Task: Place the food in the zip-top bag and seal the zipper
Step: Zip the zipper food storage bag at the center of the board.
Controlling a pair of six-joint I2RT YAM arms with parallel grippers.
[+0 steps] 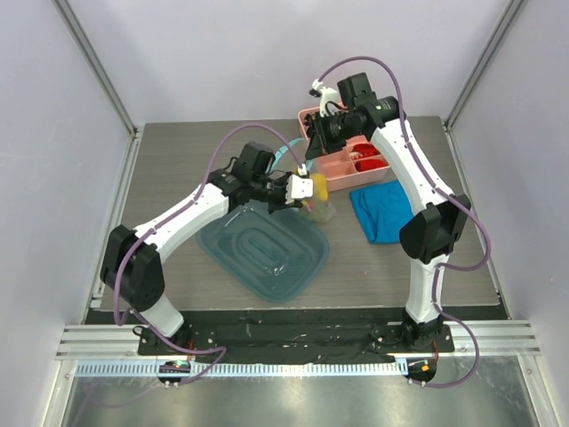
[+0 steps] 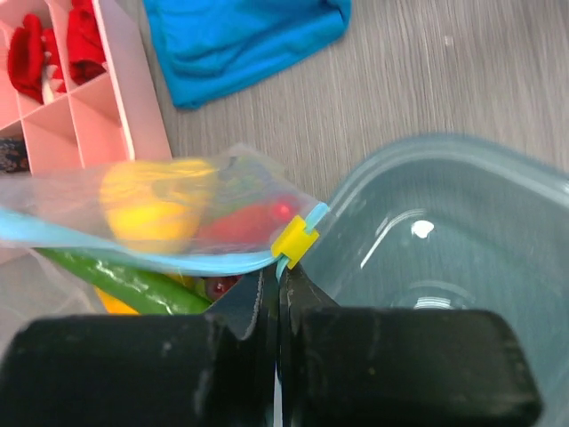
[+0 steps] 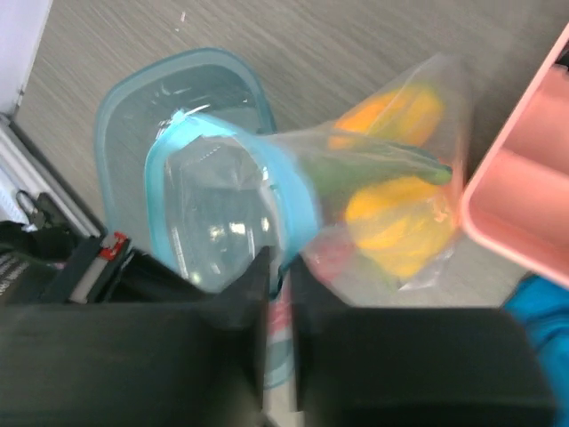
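Note:
The zip-top bag (image 1: 318,203) is held up above the table between both grippers. It holds the food: a yellow fruit (image 2: 151,209), a red chili (image 2: 244,222) and a green cucumber (image 2: 124,280). My left gripper (image 2: 280,277) is shut on the light blue zipper (image 2: 133,253), just below its yellow slider (image 2: 296,240). In the top view the left gripper (image 1: 293,191) is at the bag's left end. My right gripper (image 3: 280,276) is shut on the zipper strip (image 3: 298,209), whose two sides stand apart in a loop there. In the top view the right gripper (image 1: 308,167) is above the bag.
A teal translucent tray (image 1: 267,249) lies under and in front of the bag. A pink divided box (image 1: 356,165) with red items stands behind it. A blue folded cloth (image 1: 382,212) lies to the right.

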